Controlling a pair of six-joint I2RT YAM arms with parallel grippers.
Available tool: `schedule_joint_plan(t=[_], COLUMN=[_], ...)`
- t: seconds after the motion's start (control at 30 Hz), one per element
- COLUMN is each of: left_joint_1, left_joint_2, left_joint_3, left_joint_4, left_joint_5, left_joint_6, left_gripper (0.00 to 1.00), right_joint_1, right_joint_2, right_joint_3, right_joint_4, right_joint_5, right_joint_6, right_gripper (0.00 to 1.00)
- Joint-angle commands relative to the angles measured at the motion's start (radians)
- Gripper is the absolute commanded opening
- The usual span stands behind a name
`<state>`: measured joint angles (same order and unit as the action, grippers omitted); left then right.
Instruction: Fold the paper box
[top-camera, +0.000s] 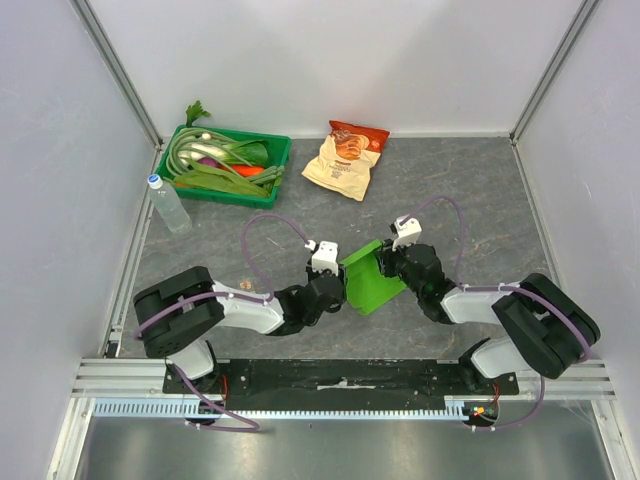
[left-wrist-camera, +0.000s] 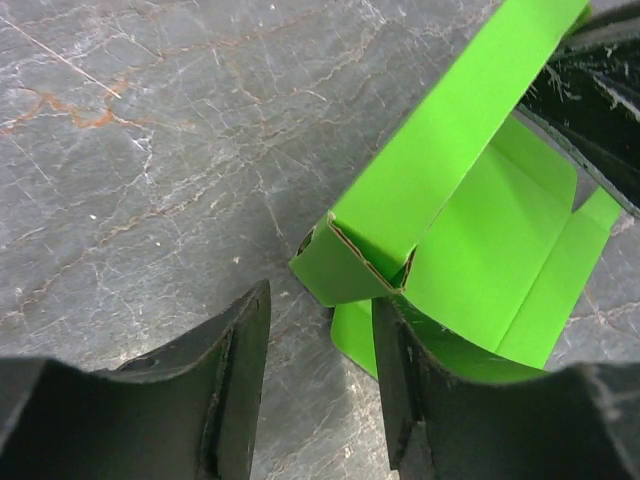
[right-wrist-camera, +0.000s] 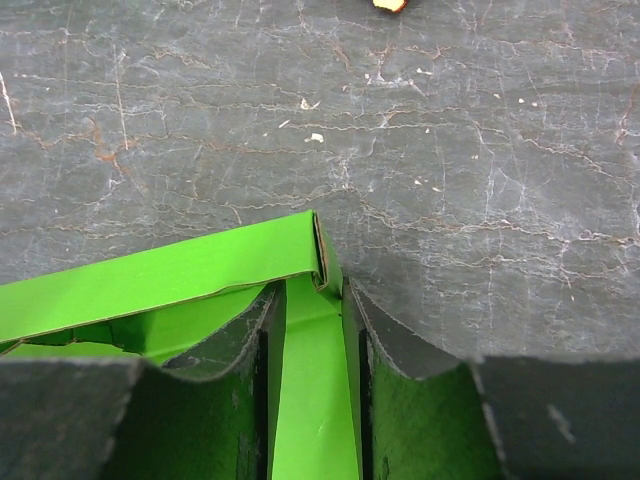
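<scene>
The paper box (top-camera: 372, 279) is bright lime green and lies partly folded on the grey table between my two grippers. In the left wrist view the box (left-wrist-camera: 480, 230) has one raised side wall and a folded corner. My left gripper (left-wrist-camera: 320, 335) is open and holds nothing; its right finger (left-wrist-camera: 400, 400) rests against the box's near flap. In the top view the left gripper (top-camera: 337, 286) is at the box's left edge. My right gripper (right-wrist-camera: 312, 300) is shut on a green wall strip of the box (right-wrist-camera: 160, 275), at its right end (top-camera: 386, 262).
A dark green tray (top-camera: 281, 150) of vegetables stands at the back left. A clear water bottle (top-camera: 168, 203) stands beside it. A beige-and-red snack bag (top-camera: 345, 158) lies at the back centre. White walls enclose the table on three sides.
</scene>
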<state>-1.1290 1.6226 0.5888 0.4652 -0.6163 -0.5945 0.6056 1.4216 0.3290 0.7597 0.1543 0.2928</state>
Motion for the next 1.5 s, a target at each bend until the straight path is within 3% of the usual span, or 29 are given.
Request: schedule_joint_plan(t=[0.0, 0.1, 0.23, 0.47, 0.73, 0.83, 0.97, 1.1, 1.23, 1.3, 1.37, 1.47], left_joint_1=[0.0, 0.015, 0.041, 0.058, 0.07, 0.08, 0.097, 0.142, 0.152, 0.158, 0.166, 0.182], left_joint_2=[0.011, 0.025, 0.039, 0.071, 0.132, 0.146, 0.152, 0.154, 0.18, 0.186, 0.188, 0.192], left_joint_3=[0.039, 0.042, 0.039, 0.016, 0.022, 0.01, -0.049, -0.101, -0.119, -0.119, -0.122, -0.127], left_joint_4=[0.058, 0.096, 0.154, 0.292, 0.427, 0.463, 0.629, 0.754, 0.832, 0.834, 0.836, 0.842], left_joint_5=[-0.12, -0.119, -0.114, -0.126, -0.138, -0.134, -0.094, 0.025, 0.108, 0.148, 0.194, 0.24], left_joint_6=[0.014, 0.048, 0.104, 0.211, 0.305, 0.34, 0.419, 0.452, 0.524, 0.55, 0.555, 0.565], left_gripper=[0.53, 0.51, 0.35, 0.32, 0.25, 0.22, 0.21, 0.2, 0.13, 0.11, 0.09, 0.07], right_joint_1=[0.0, 0.002, 0.003, 0.014, 0.091, 0.094, 0.083, -0.002, -0.078, -0.084, -0.084, -0.079], right_joint_2=[-0.007, -0.013, -0.029, 0.008, 0.01, -0.079, -0.304, -0.345, -0.181, 0.001, 0.17, 0.297], right_joint_3=[-0.027, -0.027, -0.019, 0.011, 0.041, 0.076, 0.145, 0.316, 0.525, 0.692, 0.828, 0.89], right_joint_4=[0.093, 0.084, 0.059, 0.063, 0.003, -0.219, -0.534, -0.81, -0.884, -0.983, -1.04, -1.05], right_joint_5=[-0.004, -0.024, -0.029, -0.022, 0.106, 0.099, 0.099, 0.036, -0.188, -0.284, -0.327, -0.366], right_joint_6=[0.061, 0.088, 0.098, 0.069, 0.038, 0.152, 0.23, 0.178, 0.12, 0.092, 0.066, 0.049], right_gripper=[0.36, 0.36, 0.35, 0.33, 0.29, 0.41, 0.67, 0.77, 0.79, 0.77, 0.65, 0.51])
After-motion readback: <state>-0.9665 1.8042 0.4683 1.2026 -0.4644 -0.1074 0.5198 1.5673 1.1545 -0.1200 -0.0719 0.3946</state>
